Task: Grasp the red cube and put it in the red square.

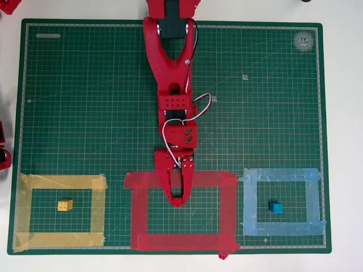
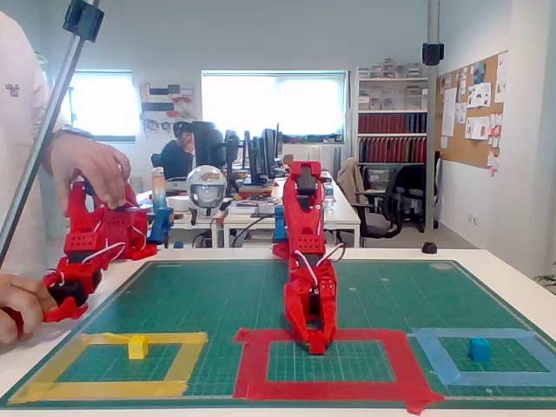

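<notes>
My red gripper [image 1: 177, 198] reaches down over the top strip of the red square [image 1: 228, 209], a large outline of wide red tape at the front middle of the mat. Its jaws are drawn close together, with the tips low inside the outline near the top edge. The red cube [image 1: 177, 200] is pinched between the tips and is hard to tell from the red fingers. In the fixed view the gripper [image 2: 317, 343] stands almost on the mat just inside the red square [image 2: 404, 365].
A yellow studded block [image 1: 65, 205] lies inside the yellow tape outline [image 1: 99, 209] on the left. A blue cube [image 1: 276, 207] sits in the light blue tape outline [image 1: 313, 201] on the right. The green cutting mat [image 1: 85, 102] covers the table.
</notes>
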